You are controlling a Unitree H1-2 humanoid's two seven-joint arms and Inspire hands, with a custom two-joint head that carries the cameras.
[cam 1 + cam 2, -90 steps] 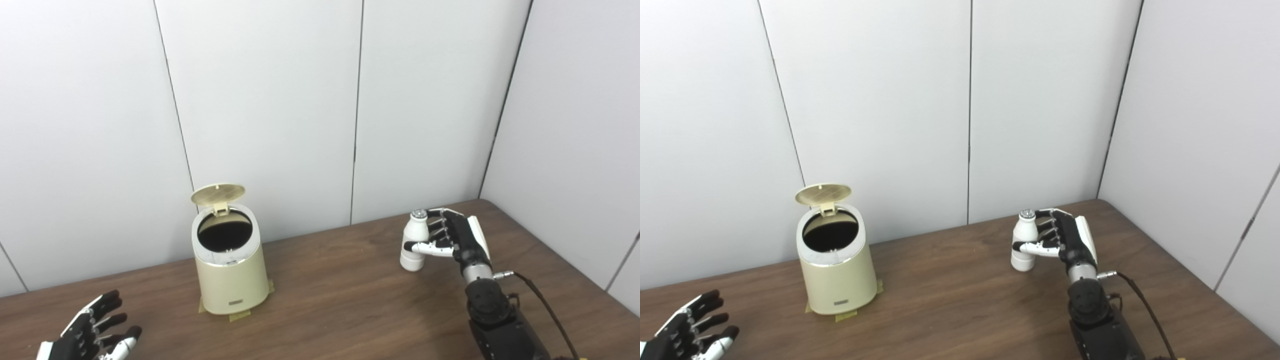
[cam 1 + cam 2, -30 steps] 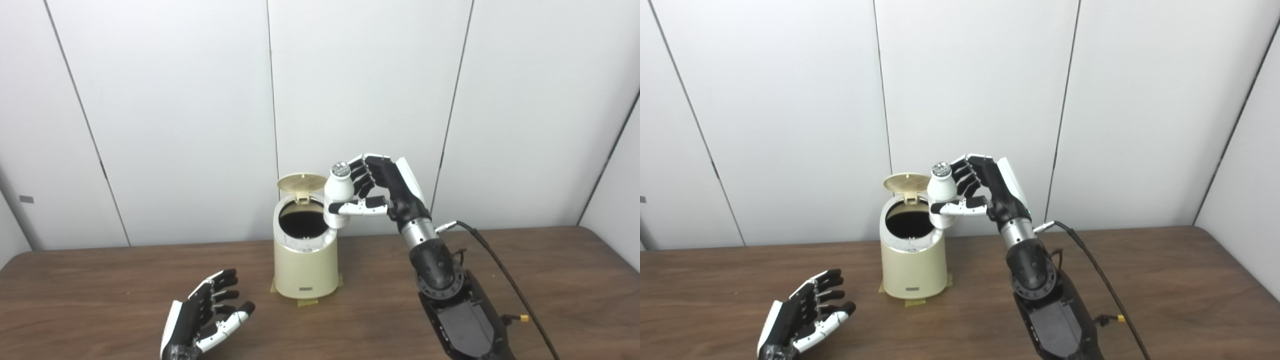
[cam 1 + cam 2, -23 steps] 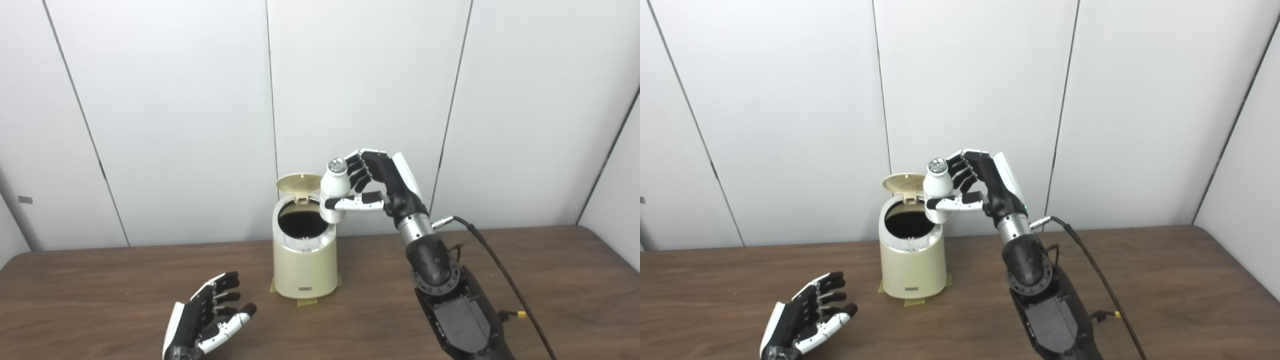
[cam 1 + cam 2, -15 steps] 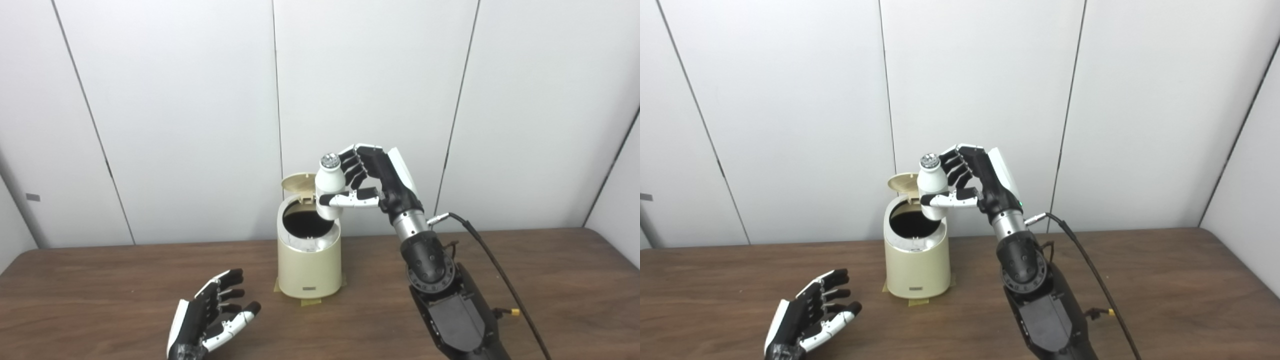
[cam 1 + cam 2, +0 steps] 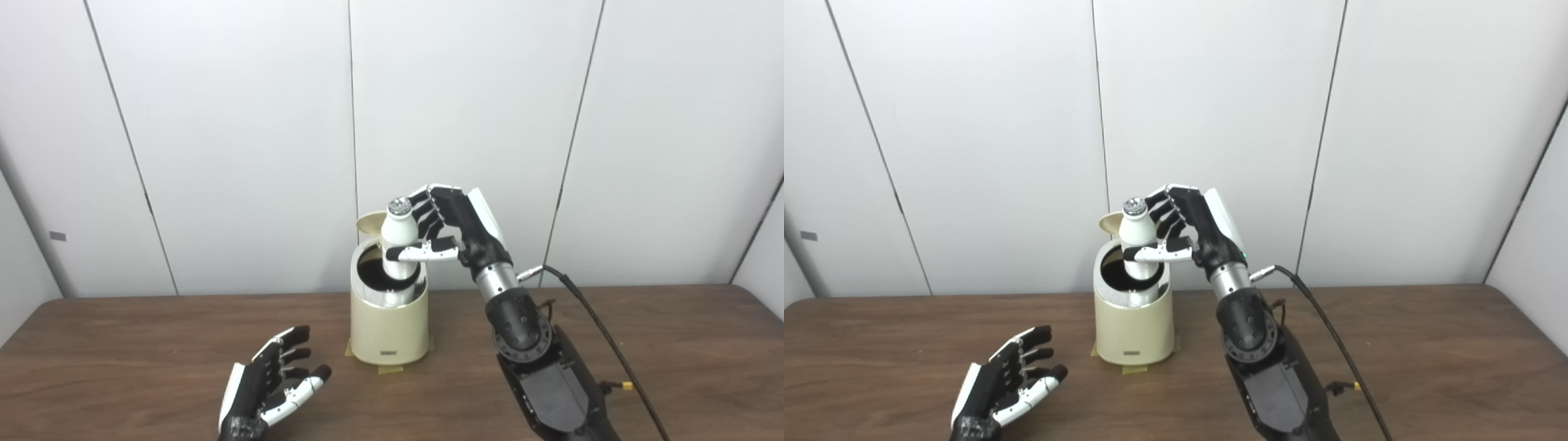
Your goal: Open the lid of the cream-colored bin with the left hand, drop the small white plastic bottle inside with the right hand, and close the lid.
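The cream-colored bin (image 5: 388,324) stands on the brown table with its round lid (image 5: 369,220) tipped up at the back, partly hidden behind the bottle. My right hand (image 5: 456,229) is shut on the small white plastic bottle (image 5: 397,242), which has a silver cap. It holds the bottle upright right over the bin's dark opening, with the bottle's base at about the rim. My left hand (image 5: 269,386) lies open and empty, palm facing right, low over the table in front of the bin and to its left. In the right eye view the bottle (image 5: 1136,240) hangs over the bin (image 5: 1134,324).
The table (image 5: 122,349) ends at white wall panels just behind the bin. Tape pieces (image 5: 389,369) hold the bin's base to the table. A black cable (image 5: 603,334) runs from my right wrist down to the right.
My right hand has carried the bottle left from the table at the bin's right up to over the opening. The camera has shifted. My left hand stays open.
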